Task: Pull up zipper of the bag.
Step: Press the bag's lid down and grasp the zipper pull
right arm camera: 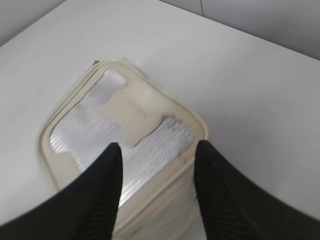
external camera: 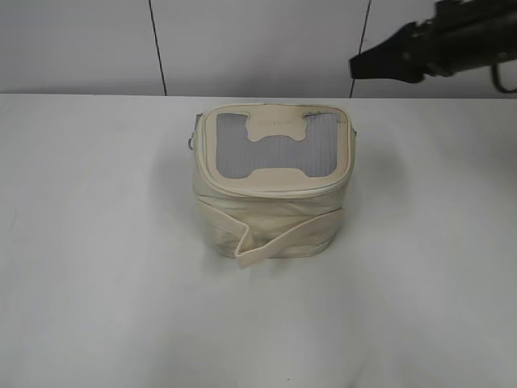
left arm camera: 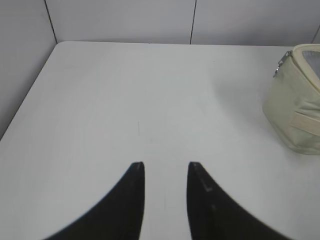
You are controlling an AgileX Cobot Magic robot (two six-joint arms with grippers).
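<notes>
Nearest the camera, the loose strap band [external camera: 283,238] wraps the bag [external camera: 275,194] at table centre. Left of the bag, the left gripper [left arm camera: 166,172] waits parted and empty; its zipper [external camera: 279,187] has a slider [external camera: 195,136] at the back-left corner. Above-right, the right gripper [right arm camera: 157,150] hovers spread, holding nothing; best to brace the bag before pulling.

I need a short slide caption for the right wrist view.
Open right gripper hovering above the bag on the table.
</notes>
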